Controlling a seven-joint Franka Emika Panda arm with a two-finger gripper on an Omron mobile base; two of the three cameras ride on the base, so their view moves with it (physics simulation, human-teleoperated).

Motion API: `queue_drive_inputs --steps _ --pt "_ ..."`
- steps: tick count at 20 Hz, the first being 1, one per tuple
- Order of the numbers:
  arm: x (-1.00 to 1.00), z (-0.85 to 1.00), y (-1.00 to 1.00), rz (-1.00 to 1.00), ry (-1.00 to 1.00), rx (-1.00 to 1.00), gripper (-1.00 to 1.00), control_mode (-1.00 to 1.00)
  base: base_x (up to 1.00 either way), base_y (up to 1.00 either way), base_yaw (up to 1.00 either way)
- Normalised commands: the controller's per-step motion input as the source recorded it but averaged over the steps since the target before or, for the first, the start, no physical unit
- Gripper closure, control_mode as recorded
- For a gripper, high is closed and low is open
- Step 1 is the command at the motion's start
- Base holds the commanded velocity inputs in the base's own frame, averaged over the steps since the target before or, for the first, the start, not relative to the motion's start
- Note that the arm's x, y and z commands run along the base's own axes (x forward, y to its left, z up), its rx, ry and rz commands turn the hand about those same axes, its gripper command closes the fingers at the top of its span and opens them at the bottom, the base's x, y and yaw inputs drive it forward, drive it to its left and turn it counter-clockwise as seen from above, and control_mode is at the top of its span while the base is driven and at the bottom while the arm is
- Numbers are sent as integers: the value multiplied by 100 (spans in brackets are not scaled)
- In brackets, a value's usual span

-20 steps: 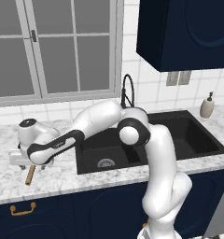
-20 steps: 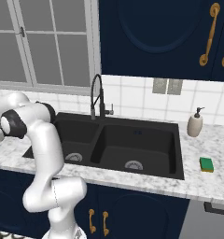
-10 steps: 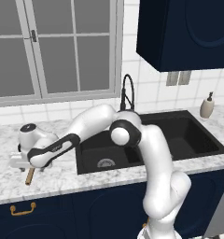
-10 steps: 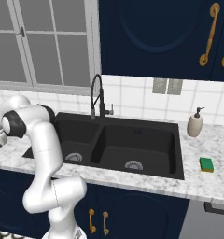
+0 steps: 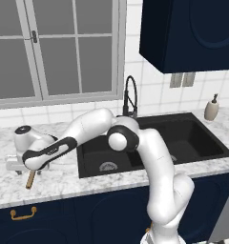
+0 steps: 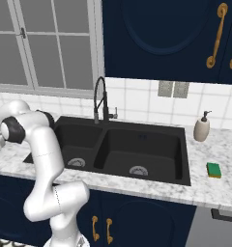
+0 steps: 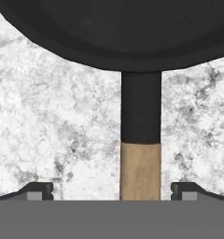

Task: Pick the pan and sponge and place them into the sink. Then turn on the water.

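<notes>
The black pan lies on the marble counter left of the sink. Its handle, black near the bowl and then light wood, runs down between my fingertips. My gripper is open and straddles the wooden part without touching it. From the left base view, my gripper hangs low over the counter and hides the pan's bowl, with the handle's wooden end sticking out below. The green sponge rests on the counter right of the sink. No water shows at the faucet.
A beige soap dispenser stands behind the sponge by the tiled wall. The window sill runs along the wall behind the pan. A dark upper cabinet hangs above the sink's right half. My arm arches across the left basin.
My hand has sunk a little toward the pan's handle and the elbow has come lower. The jaws stay open. Pan and sponge have not moved.
</notes>
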Motion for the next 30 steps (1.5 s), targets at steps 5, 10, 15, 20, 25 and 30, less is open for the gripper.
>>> queue_drive_inputs --steps 5,10,15,20,25,30 --pt "0 0 0 0 0 0 100 -100 0 0 0" --pt "0 0 0 0 0 0 100 -100 0 0 0" --pt "0 0 0 0 0 0 100 -100 0 0 0" --pt "0 0 -4 0 1 0 100 -100 0 0 0" --pt "-2 -46 -4 0 7 0 100 -100 0 0 0" --pt "0 -85 0 0 1 -1 100 -100 0 0 0"
